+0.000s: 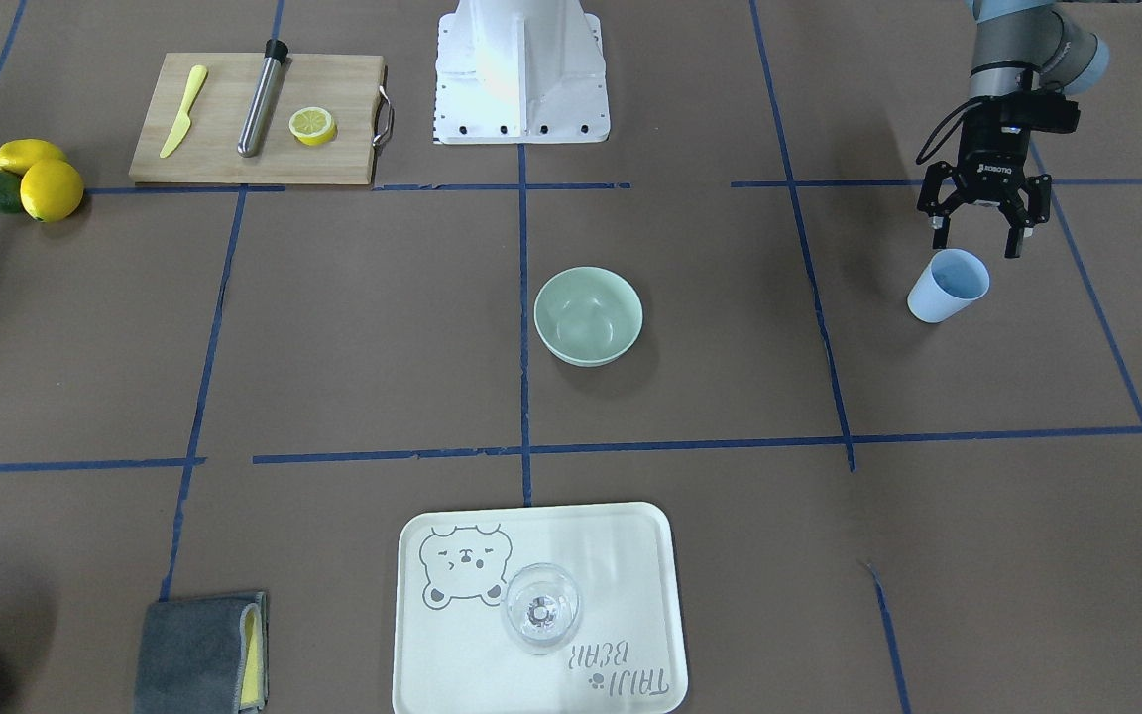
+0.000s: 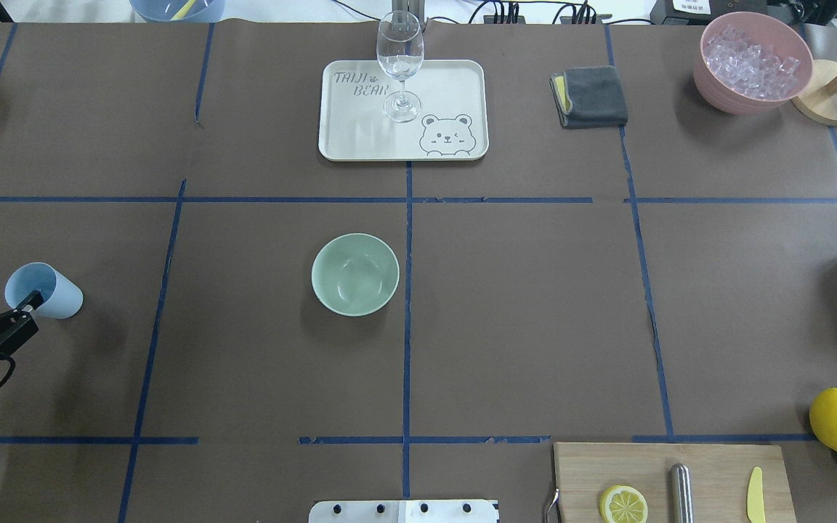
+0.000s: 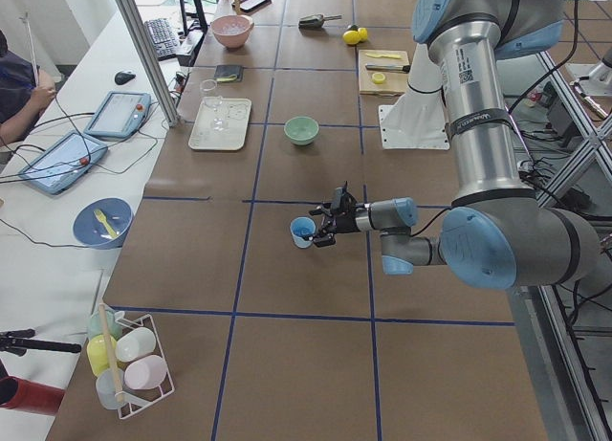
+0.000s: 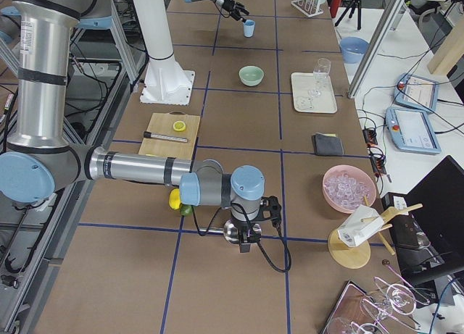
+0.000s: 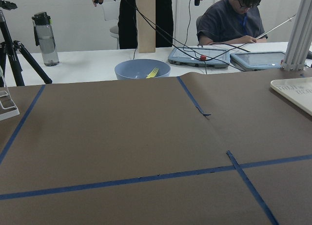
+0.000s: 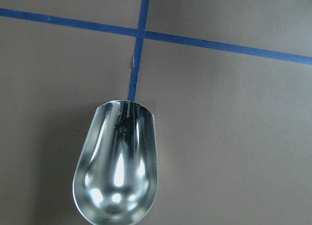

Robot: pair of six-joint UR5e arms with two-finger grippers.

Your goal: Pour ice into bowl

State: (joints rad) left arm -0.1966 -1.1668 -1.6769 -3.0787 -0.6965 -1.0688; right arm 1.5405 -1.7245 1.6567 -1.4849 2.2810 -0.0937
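At mid-worktop (image 1: pixel 333 347), mint-green bowl (image 1: pixel 588 315) is set; left gripper (image 1: pixel 975 246) is held open beside light blue cup (image 1: pixel 948 286); right gripper (image 4: pixel 246 245) is open.

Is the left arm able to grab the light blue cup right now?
Not yet. The left gripper hangs open beside the light blue cup, not yet with a finger on either side, and nothing stands between them.
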